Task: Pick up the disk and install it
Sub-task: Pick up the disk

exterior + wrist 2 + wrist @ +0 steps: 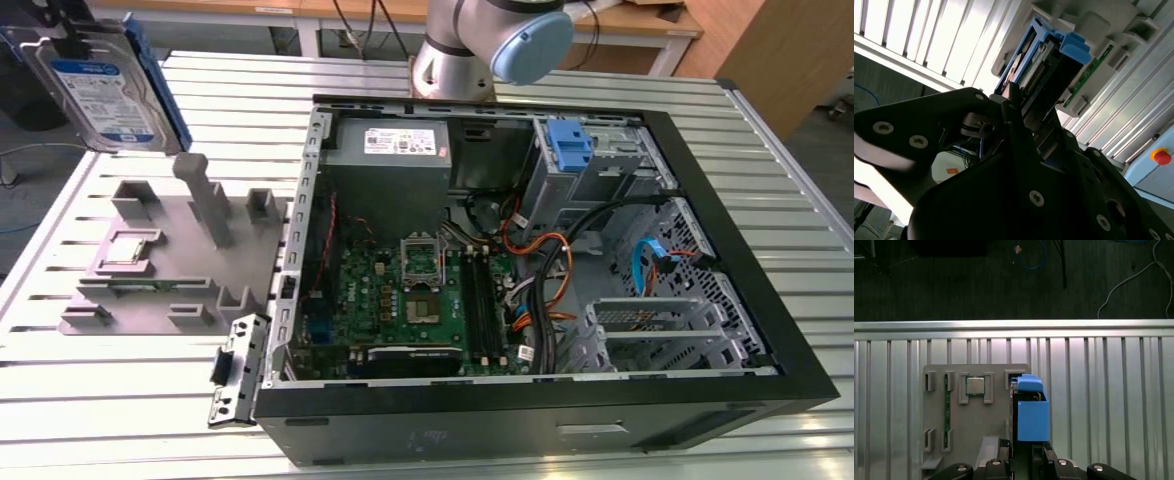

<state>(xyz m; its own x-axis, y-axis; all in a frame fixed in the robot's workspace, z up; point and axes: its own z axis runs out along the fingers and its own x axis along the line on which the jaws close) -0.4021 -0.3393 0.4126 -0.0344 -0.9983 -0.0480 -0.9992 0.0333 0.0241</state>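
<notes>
The disk [100, 85], a silver drive with a white-and-blue label in a blue carrier, hangs upright in the air at the far corner on the exterior view's left, above and behind the grey fixture [174, 250]. My gripper [67, 25] is shut on its upper edge. In the first wrist view the disk [1029, 410] is edge-on, held between the fingers [1004, 460], with the fixture [974, 415] below it. In the second wrist view the disk [1039, 65] sticks out from the black fingers [1014, 107].
The fixture holds a small square chip [975, 385] and a green memory stick [946, 405]. An open computer case [534, 420] lies on the slatted metal table [134, 400], with a blue bracket [570, 150] in its drive bay and cables [561, 250]. The arm's base [461, 60] stands behind it.
</notes>
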